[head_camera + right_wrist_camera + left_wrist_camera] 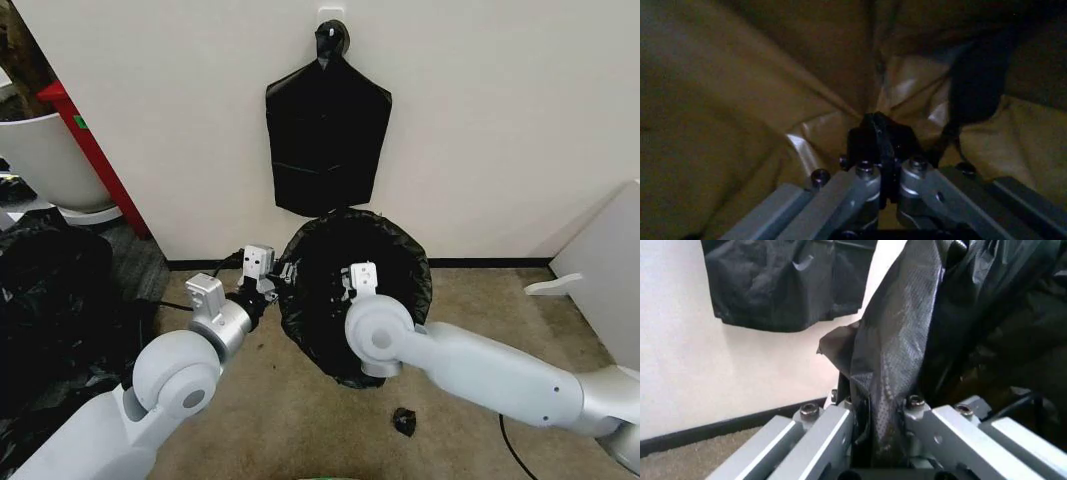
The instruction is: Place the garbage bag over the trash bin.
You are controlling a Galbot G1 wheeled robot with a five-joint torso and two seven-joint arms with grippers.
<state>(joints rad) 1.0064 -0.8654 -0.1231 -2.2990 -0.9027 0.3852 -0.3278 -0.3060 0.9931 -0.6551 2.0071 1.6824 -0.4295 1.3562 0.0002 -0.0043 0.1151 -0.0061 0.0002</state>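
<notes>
Black plastic: we see the garbage bag (356, 295) draped over the trash bin, its mouth open upward, on the carpet at the foot of the wall.
Trash bin: we cannot see its own surface; the bag covers it all round.
Left gripper (280, 275): we have it at the bag's left edge, fingers (830, 427) pressed together on a fold of the plastic that rises straight up from between them.
Bag at the left fingers (897, 355): pinched film, textured and wrinkled, standing above the fingertips.
Right gripper (350, 290): we reach down inside the bag's mouth, fingers (863, 182) shut with nothing between them.
Bag at the right fingers (880, 137): lit folds all around.
Bag bundle (328, 145): hangs flat on the wall above both grippers.
</notes>
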